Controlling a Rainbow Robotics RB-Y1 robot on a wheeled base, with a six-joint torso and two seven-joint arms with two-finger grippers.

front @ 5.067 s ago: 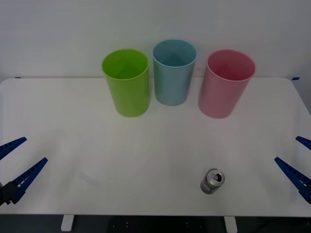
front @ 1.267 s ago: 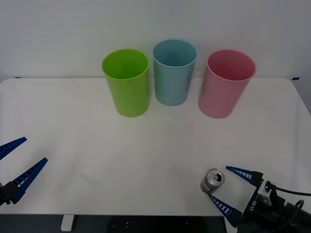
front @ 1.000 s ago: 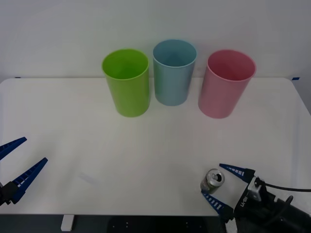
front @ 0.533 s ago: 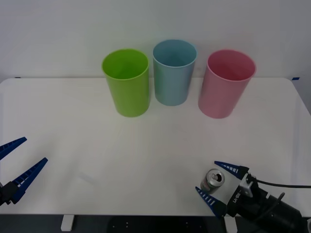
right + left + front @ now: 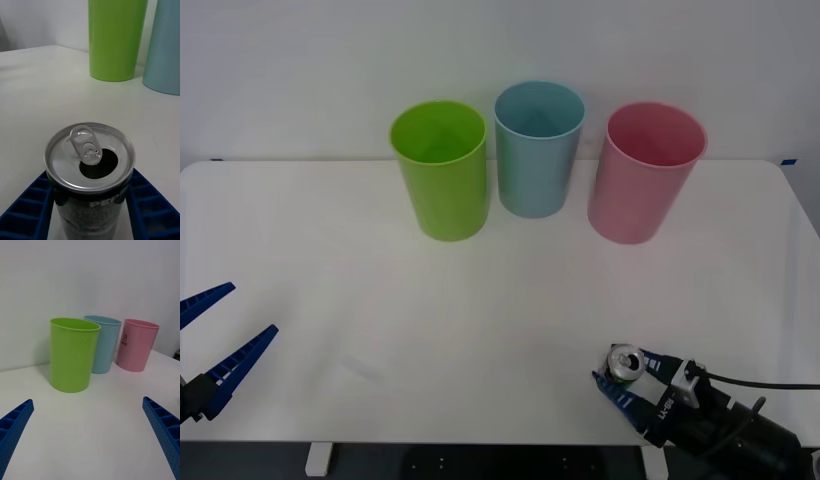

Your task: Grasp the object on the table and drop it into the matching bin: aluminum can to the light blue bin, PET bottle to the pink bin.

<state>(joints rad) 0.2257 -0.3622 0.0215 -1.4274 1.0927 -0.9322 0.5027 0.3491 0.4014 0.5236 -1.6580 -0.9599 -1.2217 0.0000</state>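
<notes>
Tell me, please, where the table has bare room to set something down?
The table lies bare between the lime green bin and the left gripper, and across its middle. It is crowded where the right gripper clasps the aluminum can.

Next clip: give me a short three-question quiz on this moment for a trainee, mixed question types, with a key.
1. True or false: the right hand has its fingers on either side of the aluminum can.
2. Multiple choice: which bin stands between the other two at the far side of the table? A) lime green bin B) light blue bin C) pink bin
3. Fill in: the can stands upright with its ____ hole facing up.

Key
1. True: in the right wrist view a blue finger sits against each side of the can, which stands on the table.
2. B.
3. Opened drinking hole, beside the pull tab. The left hand waits open at the table's near left edge.
</notes>
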